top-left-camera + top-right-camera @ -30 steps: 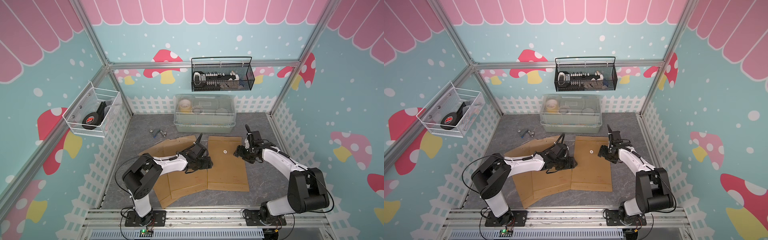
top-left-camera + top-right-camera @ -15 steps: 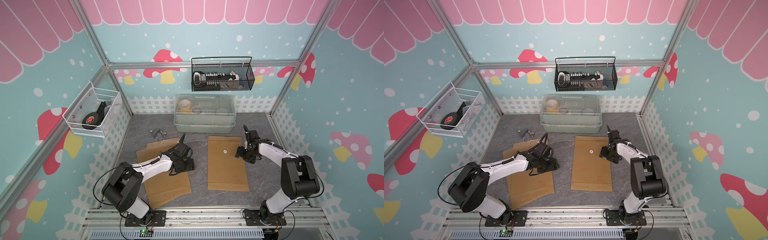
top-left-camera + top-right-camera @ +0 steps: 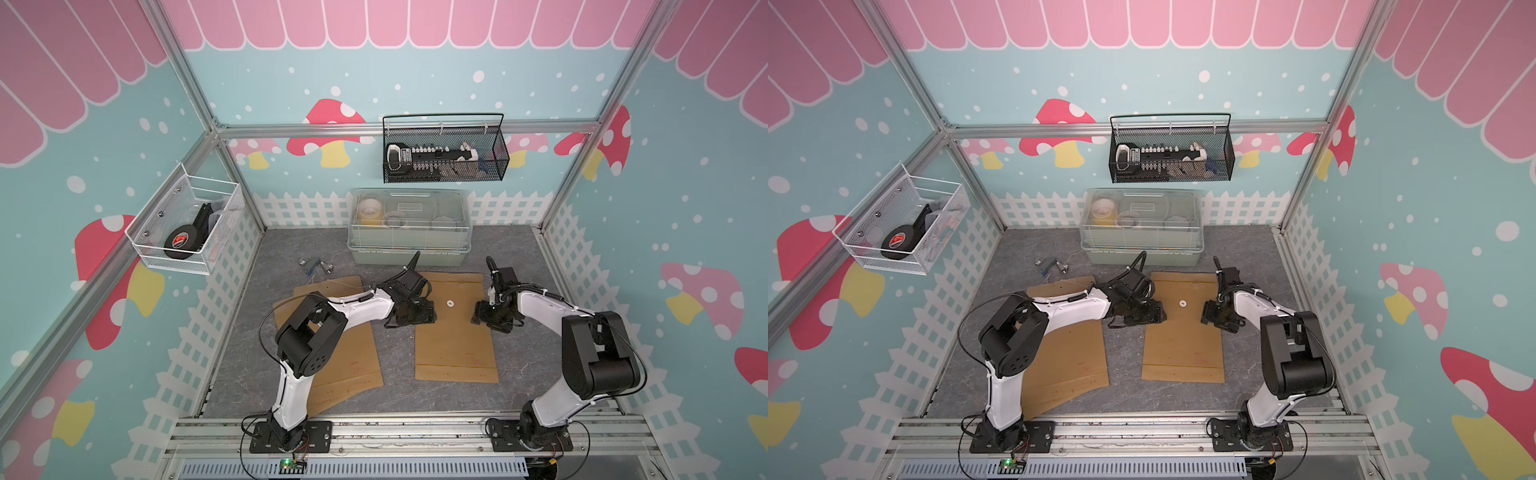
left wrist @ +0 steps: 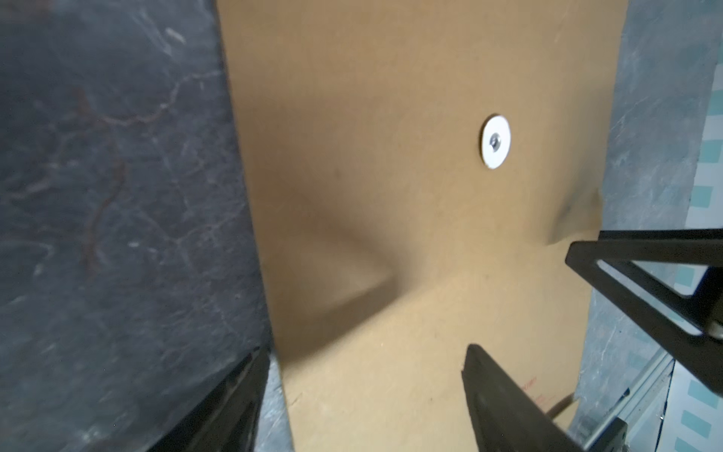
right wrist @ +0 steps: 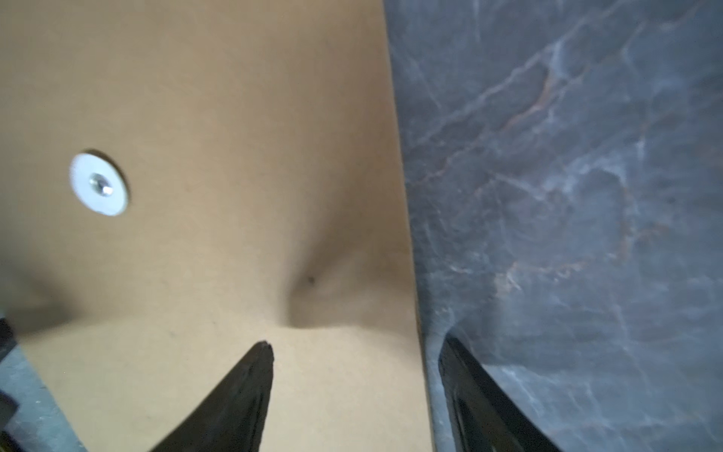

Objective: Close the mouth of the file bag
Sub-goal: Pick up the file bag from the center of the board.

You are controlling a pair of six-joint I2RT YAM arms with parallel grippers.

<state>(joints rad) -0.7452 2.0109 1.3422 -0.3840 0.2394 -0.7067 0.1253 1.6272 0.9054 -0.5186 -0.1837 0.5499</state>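
On the tabletop, the brown file bag lies flat.

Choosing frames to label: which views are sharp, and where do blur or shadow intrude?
Both top views: evenly lit and sharp; the file bag reads clearly. Left wrist view: soft overall, the left gripper out of focus, a dark shadow across the bag. Right wrist view: likewise soft, the right gripper blurred, the white button smeared.
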